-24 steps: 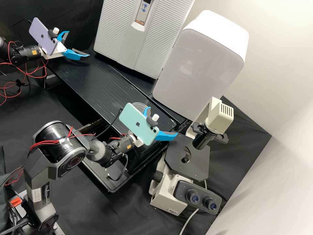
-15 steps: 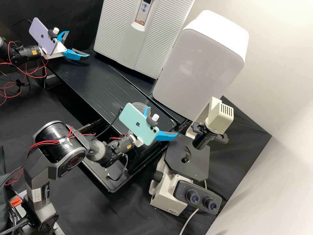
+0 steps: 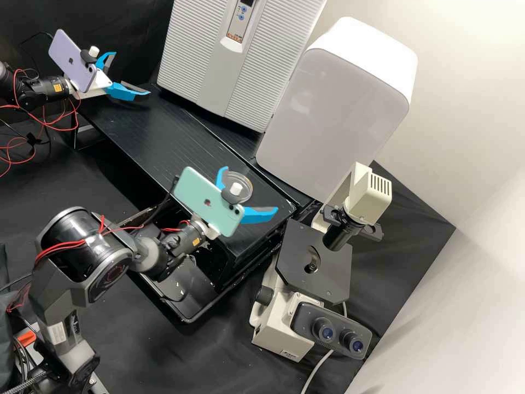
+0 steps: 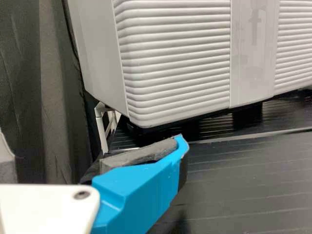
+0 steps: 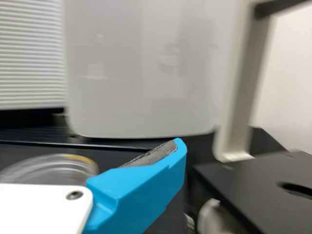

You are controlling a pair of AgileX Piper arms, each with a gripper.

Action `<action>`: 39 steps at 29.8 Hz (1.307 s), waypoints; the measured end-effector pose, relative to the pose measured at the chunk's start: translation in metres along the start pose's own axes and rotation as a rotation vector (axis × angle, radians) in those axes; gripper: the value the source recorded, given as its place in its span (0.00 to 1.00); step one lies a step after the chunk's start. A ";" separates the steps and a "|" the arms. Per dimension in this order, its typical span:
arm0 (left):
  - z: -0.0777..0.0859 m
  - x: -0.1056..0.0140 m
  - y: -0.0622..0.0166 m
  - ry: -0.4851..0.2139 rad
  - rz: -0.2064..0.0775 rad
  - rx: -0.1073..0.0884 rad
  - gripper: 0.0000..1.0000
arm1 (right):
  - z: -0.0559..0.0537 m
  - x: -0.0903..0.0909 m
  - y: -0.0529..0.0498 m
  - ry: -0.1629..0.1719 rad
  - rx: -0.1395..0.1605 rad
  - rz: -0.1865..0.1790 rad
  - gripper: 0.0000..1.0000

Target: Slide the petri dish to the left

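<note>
Right gripper (image 3: pixel 272 209) has drawn back over the table's (image 3: pixel 164 137) right end, now just beside the petri dish (image 3: pixel 243 180) | dish: clear, round, lying flat near that end | right gripper and left gripper (image 3: pixel 143 92): both open

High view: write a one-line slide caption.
Right gripper at the petri dish on the black bench, a microscope alongside.

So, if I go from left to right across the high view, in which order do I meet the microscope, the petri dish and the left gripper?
left gripper → petri dish → microscope
</note>
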State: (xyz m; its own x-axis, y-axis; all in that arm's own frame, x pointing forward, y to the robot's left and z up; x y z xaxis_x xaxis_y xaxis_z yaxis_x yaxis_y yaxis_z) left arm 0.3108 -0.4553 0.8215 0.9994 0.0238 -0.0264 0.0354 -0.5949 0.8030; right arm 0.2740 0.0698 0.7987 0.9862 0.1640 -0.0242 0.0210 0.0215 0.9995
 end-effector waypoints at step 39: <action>0.000 0.000 0.0000 0.000 0.000 0.000 1.00 | 0.005 0.009 -0.051 0.010 -0.051 -0.109 1.00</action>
State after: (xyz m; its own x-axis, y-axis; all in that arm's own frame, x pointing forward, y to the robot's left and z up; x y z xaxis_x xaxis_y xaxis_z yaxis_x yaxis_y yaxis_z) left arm 0.3108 -0.4553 0.8215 0.9994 0.0238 -0.0264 0.0354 -0.5949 0.8030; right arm 0.2825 0.0650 0.7479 0.9767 0.1683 -0.1331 0.1193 0.0897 0.9888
